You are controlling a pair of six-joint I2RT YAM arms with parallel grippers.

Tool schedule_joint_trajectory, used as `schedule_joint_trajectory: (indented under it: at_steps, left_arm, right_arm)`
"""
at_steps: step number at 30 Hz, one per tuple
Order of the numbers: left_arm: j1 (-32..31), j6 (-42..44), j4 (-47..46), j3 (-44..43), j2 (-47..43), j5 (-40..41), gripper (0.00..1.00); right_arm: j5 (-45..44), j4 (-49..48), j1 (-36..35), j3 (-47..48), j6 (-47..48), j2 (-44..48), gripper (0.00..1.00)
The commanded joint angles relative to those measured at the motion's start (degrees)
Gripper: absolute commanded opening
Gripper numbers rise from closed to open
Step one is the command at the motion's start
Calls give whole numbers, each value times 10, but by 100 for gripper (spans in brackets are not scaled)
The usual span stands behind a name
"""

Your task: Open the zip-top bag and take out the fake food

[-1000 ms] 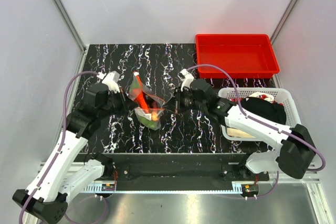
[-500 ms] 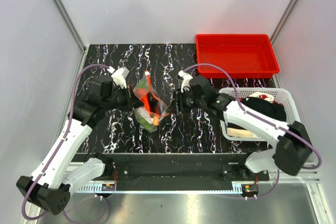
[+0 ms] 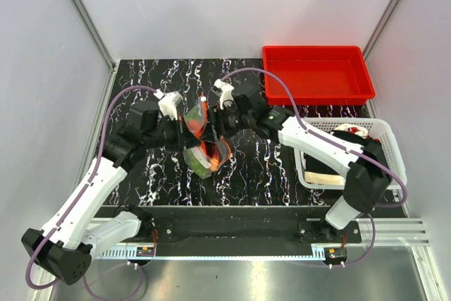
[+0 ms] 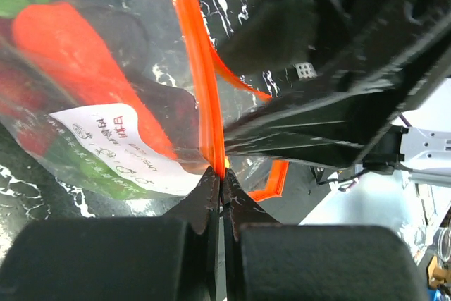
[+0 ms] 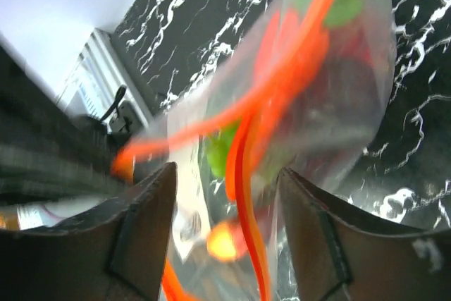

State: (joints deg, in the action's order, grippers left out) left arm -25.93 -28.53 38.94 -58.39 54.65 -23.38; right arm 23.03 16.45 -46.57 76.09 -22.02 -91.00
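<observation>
We hold the small clear plastic zip-top bag [image 3: 204,147] up between the two arms over the middle of the black white-veined worktop [image 3: 254,174]; we cannot tell whether its bottom touches the surface. The left pincer [image 4: 220,177] is clamped tight on one lip of the orange-red zip strip [image 4: 201,82], which runs straight away from its fingertips as a thin, stiff ribbon. The right pincer [image 5: 227,244] stands with its jaws apart on either side of the bag's mouth, gripping nothing. The other lip lies between its fingers [image 5: 141,234], its long axis running roughly lengthwise down the gap. We judge that the right arm is nearer that free lip, so it should close there and pull away from the left.

The film is thin, glossy and crinkled, and probably slippery. Through it we see the smooth orange plastic carrot [image 4: 70,40], with dark red and green pieces blurred beside it, and a white paper label [image 4: 116,149] on the wall.
</observation>
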Motion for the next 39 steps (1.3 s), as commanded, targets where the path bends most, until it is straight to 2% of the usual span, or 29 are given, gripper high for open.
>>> schedule_joint_trajectory:
  at_steps: [1,3,4,9,12,13,15,19,20,22,23,24,27,33,36,39]
  left_arm:
    - [-11,-11,-50,-10,-8,-21,0]
    - [-11,-12,-48,-8,-17,-15,0]
    - [-11,-12,-47,-6,-26,-13,0]
    - [-11,-18,-35,17,-65,-10,0]
    - [-11,-18,-26,40,-99,15,0]
    - [-11,-17,-19,43,-111,24,0]
    - [-11,-13,-2,47,-118,48,0]
    - [-11,-4,16,50,-130,71,0]
    - [-11,0,18,50,-132,79,0]
    - [-11,1,18,48,-127,82,0]
    - [-11,1,15,44,-122,70,0]
    - [-11,2,11,35,-106,61,0]
    - [-11,0,-6,20,-74,29,0]
    - [-11,-11,-44,-2,-42,-4,0]
    - [-11,-24,-67,3,-35,-18,0]
    - [-11,-37,-90,15,-32,-31,0]
  right_arm:
    - [-70,16,-8,63,14,-42,66]
    - [-111,33,-6,84,16,-62,63]
    - [-146,46,-2,89,13,-67,55]
    - [-197,45,29,84,36,-73,44]
    - [-179,45,67,80,41,-73,18]
    - [-168,46,80,79,41,-71,7]
    - [-162,46,91,78,43,-70,3]
    - [-121,53,113,79,44,-79,2]
    - [-112,57,118,83,42,-81,3]
    - [-54,68,118,90,57,-87,13]
    - [-38,73,118,94,58,-86,20]
    - [-32,78,109,94,62,-81,33]
    - [-78,128,75,98,78,-47,49]
    - [-207,237,10,131,75,18,65]
    - [-246,253,-4,130,46,63,66]
    - [-235,261,-23,133,1,74,66]
